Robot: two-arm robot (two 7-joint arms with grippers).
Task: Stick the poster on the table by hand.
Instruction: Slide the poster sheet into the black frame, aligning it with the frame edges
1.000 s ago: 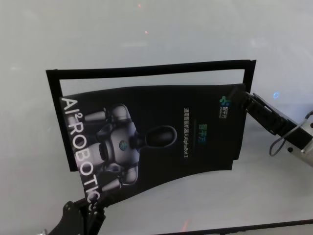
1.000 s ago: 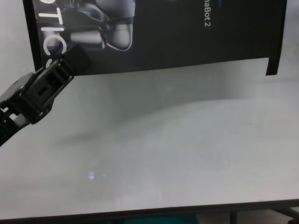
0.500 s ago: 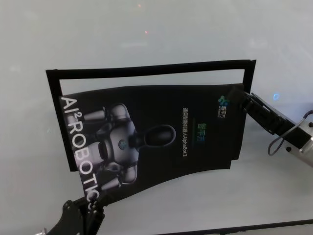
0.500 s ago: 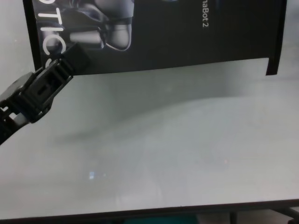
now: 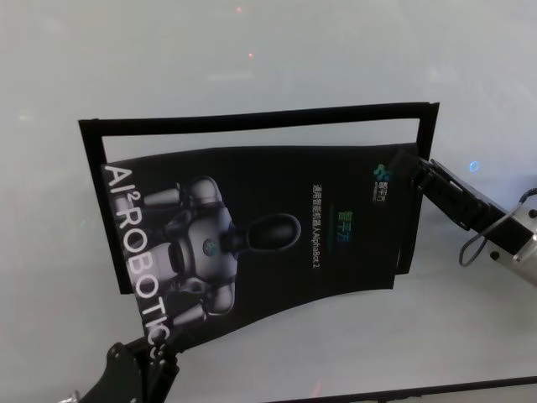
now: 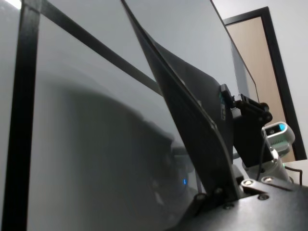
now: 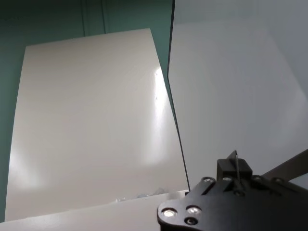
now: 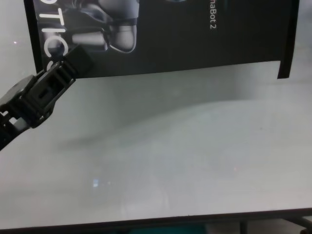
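Observation:
The poster (image 5: 268, 235), black with a grey-white robot picture and white lettering, hangs bowed above the white table (image 5: 252, 50), held at two corners. My left gripper (image 5: 158, 351) is shut on its near left corner, as the chest view (image 8: 80, 58) also shows. My right gripper (image 5: 411, 172) is shut on its far right corner. The left wrist view shows the poster (image 6: 192, 125) edge-on, rising from the left gripper (image 6: 216, 192). The right wrist view shows the poster's thin edge (image 7: 91, 125).
Narrow black strips (image 5: 252, 119) lie on the table as a frame behind and beside the poster; one end shows in the chest view (image 8: 285, 63). Bare tabletop (image 8: 170, 156) runs from the poster to the table's dark near edge (image 8: 146, 225).
My right gripper has crept slightly left with its poster corner, and the poster's right edge has shifted with it. The left gripper has not moved.

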